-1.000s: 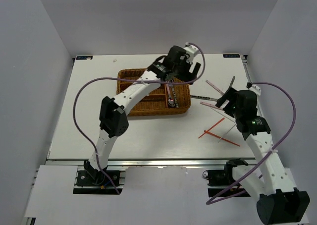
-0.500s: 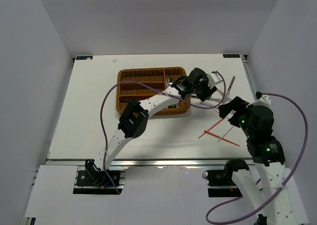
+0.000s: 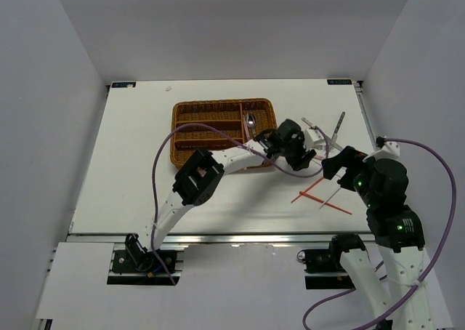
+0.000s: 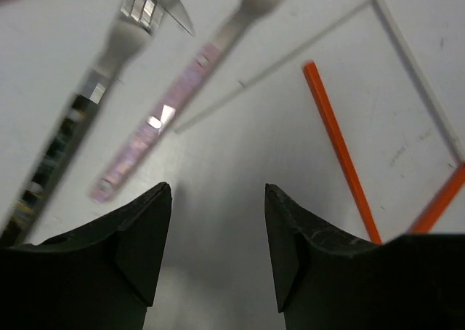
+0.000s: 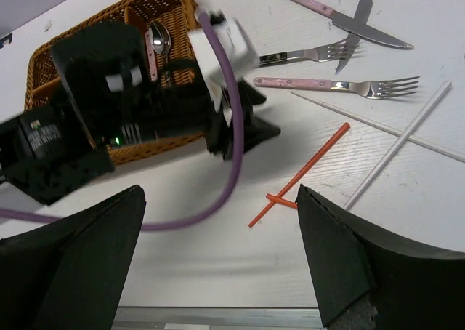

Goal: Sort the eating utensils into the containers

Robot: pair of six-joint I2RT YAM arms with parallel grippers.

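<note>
The brown wicker tray (image 3: 211, 132) lies at the table's back middle, with a metal spoon (image 3: 251, 122) in its right slot. My left gripper (image 3: 303, 161) is open and empty, low over the table right of the tray; in its own view (image 4: 218, 188) a pink-handled fork (image 4: 163, 115) and a red chopstick (image 4: 340, 152) lie just ahead. My right gripper (image 3: 332, 163) is open wide and empty above the crossed red chopsticks (image 5: 301, 171). Forks (image 5: 320, 85) and knives (image 5: 363, 14) lie beyond them, with white chopsticks (image 5: 396, 145).
The left arm and its purple cable (image 5: 229, 163) stretch from the tray's front edge (image 5: 138, 150) across the right wrist view, close to my right gripper. White walls stand on both sides and at the back. The table's near metal edge (image 3: 218, 237) runs along the front.
My left gripper has left the tray and swung right and down to the table beside the loose forks. My right arm has risen a little, and its gripper still sits over the red chopsticks.
</note>
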